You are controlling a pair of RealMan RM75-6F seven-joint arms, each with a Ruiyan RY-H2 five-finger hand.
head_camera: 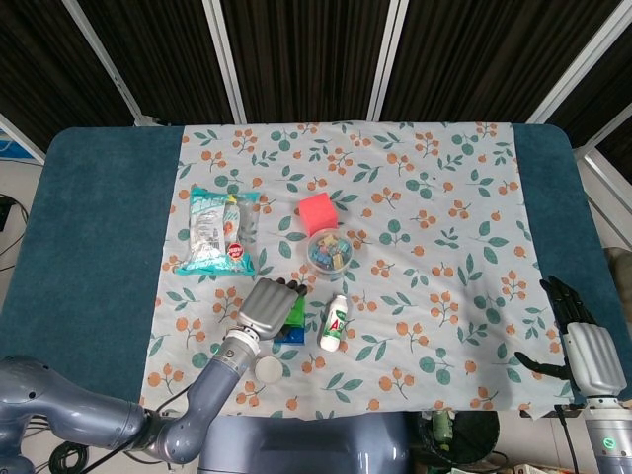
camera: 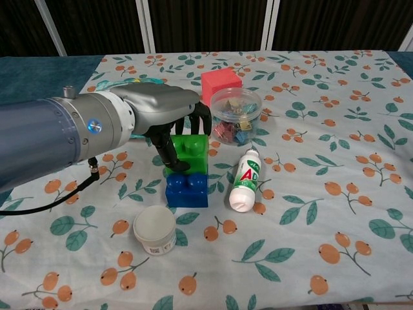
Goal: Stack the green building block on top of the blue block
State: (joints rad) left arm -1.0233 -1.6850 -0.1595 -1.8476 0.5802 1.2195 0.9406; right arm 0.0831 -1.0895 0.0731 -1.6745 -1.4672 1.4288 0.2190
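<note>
The green block (camera: 191,152) sits on top of the blue block (camera: 188,191) near the table's middle front. My left hand (camera: 164,113) grips the green block from above, fingers wrapped over its back and left side. In the head view the left hand (head_camera: 267,306) covers most of both blocks; a strip of the green block (head_camera: 297,308) and the blue block (head_camera: 291,334) shows at its right. My right hand (head_camera: 590,355) hangs at the table's right front corner, fingers apart, holding nothing.
A white drink bottle (camera: 244,180) lies just right of the blocks. A white round tub (camera: 155,230) stands in front of them. Behind are a clear jar of clips (camera: 235,115), a red cube (camera: 221,84) and a snack bag (head_camera: 218,230).
</note>
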